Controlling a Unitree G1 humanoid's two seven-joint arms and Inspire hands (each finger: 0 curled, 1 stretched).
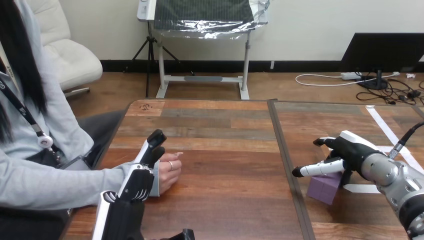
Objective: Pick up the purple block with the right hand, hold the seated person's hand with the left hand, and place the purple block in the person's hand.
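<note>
The purple block [324, 188] lies on the right part of the wooden table [225, 150]. My right hand [350, 151] hovers just over its top and far edge, with fingers [312, 169] stretched out to the left and the thumb spread apart, so the hand is open. At the left, the person's hand [169, 173] rests on the table, loosely closed. My left hand [136, 184] stands upright beside it, well above the table, clear of the person's grey cuff. Its fingers [152, 147] are straight and point away from me, not curled round the wrist.
White tape strips [386, 129] mark the table's right part, one piece [358, 188] right beside the block. A dark seam [285, 165] runs down the table between the two hands. The person's forearm [55, 185] lies along the left edge.
</note>
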